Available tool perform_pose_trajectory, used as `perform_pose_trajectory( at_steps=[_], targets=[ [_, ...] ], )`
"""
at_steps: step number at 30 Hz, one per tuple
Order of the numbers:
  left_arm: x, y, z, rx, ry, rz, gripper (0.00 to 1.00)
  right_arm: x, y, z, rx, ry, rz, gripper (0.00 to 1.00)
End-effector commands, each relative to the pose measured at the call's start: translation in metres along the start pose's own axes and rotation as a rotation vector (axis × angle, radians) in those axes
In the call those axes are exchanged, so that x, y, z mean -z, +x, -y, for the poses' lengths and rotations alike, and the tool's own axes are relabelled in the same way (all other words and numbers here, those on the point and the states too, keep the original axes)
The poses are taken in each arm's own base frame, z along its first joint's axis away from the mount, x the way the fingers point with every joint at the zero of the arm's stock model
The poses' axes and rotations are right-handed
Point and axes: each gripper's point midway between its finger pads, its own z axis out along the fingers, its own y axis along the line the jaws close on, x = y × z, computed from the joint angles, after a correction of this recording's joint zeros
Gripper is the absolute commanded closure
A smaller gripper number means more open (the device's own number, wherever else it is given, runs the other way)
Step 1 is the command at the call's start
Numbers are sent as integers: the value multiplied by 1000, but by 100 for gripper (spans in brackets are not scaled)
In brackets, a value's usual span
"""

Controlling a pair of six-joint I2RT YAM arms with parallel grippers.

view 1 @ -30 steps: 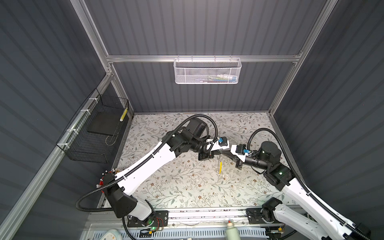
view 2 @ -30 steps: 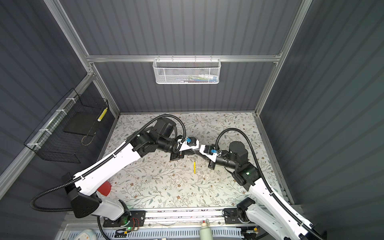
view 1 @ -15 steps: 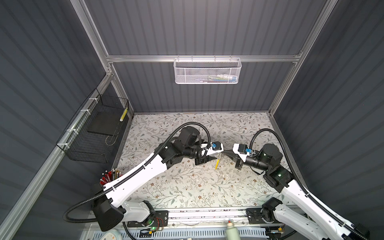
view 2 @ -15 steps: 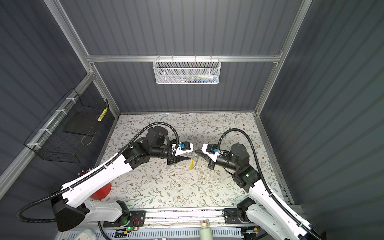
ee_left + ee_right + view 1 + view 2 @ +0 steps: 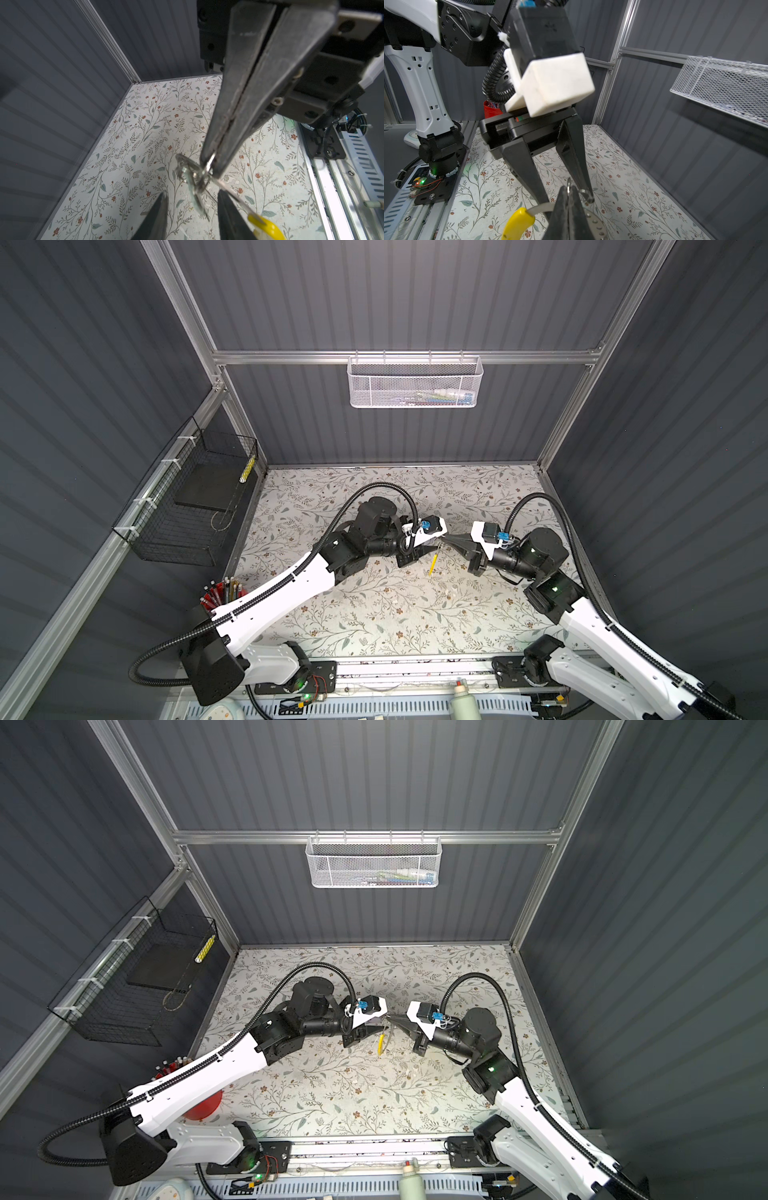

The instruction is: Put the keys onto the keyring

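Floral tabletop (image 5: 135, 145); right gripper (image 5: 211, 166) pinched tight on the keyring (image 5: 264, 226), yellow segment hanging below; left gripper (image 5: 193, 195) half-open, fingers straddling its band; contact unclear.

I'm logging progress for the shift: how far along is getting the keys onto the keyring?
Done: the keyring hangs above the table, pinched in the shut right gripper. In hand: a key dangles at that pinch, threaded or not I cannot tell; the left gripper stands open near it. Left: confirming that key is on, plus any other keys, which I cannot make out.
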Motion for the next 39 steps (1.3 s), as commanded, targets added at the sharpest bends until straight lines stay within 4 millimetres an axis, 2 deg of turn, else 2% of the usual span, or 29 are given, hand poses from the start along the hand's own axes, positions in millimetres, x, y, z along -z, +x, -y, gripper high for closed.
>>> perform_pose_trajectory(
  at_steps=[1, 7, 10, 14, 18, 26, 29, 31, 32, 33, 39],
  targets=[
    [0, -10, -2, 10, -13, 44, 67, 0, -10, 1, 3, 2, 48, 100],
    [-4, -7, 0, 23, -2, 49, 89, 0, -13, 13, -34, 72, 112, 100],
    [-5, -8, 2, 25, 7, 52, 96, 0, -13, 19, -49, 104, 126, 100],
    [-7, -6, 2, 31, 12, 47, 100, 1, -15, 26, -53, 147, 142, 100],
    [-10, -3, 3, 39, 18, 39, 100, 4, -19, 33, -61, 188, 174, 100],
    [-15, -5, 10, 54, 66, 43, 100, 4, -20, 32, -72, 182, 211, 100],
    [-12, -5, 6, 57, 33, 47, 83, 4, -18, 29, -75, 172, 208, 100],
    [-6, -7, 2, 52, -6, 59, 68, 5, -17, 28, -76, 171, 208, 100],
    [-4, -8, 1, 48, -17, 63, 65, 5, -17, 27, -75, 167, 209, 100],
    [0, -7, -6, 43, -63, 52, 64, 5, -17, 25, -71, 156, 207, 100],
    [20, -8, -17, -7, -133, 36, 64, 2, -11, 13, -69, 78, 181, 100]
  ],
)
